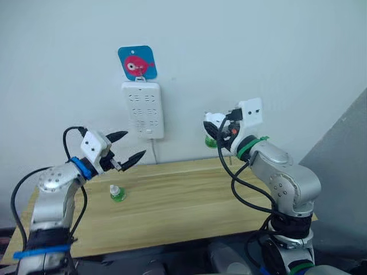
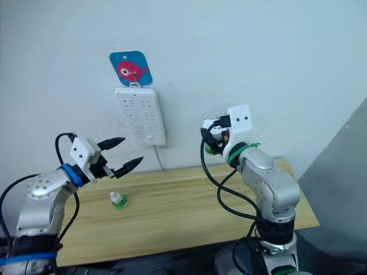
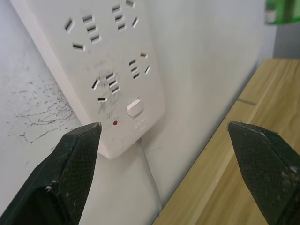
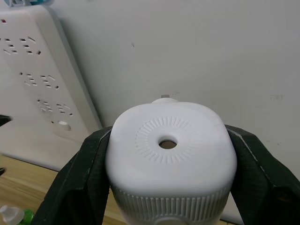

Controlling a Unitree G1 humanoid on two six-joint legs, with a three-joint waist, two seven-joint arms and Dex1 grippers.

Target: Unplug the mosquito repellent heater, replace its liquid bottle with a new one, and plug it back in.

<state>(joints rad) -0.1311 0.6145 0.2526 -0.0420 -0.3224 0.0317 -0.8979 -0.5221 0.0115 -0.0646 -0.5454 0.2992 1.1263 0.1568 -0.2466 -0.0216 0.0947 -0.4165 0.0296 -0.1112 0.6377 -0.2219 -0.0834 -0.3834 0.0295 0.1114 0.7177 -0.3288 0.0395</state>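
Mosquito repellent heater (image 4: 169, 157) sits clamped between the two fingers of your right gripper (image 1: 221, 130), held in the air near the wall, off to the right of the power strip (image 1: 143, 109) and above the back edge of the wooden table (image 1: 189, 212). You can see its vented top with a central hole facing the wrist camera; a green bottle (image 1: 211, 140) hangs under it. Your left gripper (image 1: 127, 148) hovers with fingers spread wide and holding nothing, pointed toward the strip's lower end. A second small green bottle (image 1: 117, 193) stands upright on the table, below the left gripper. A blue card with a pink fish (image 1: 137, 62) hangs above the strip.
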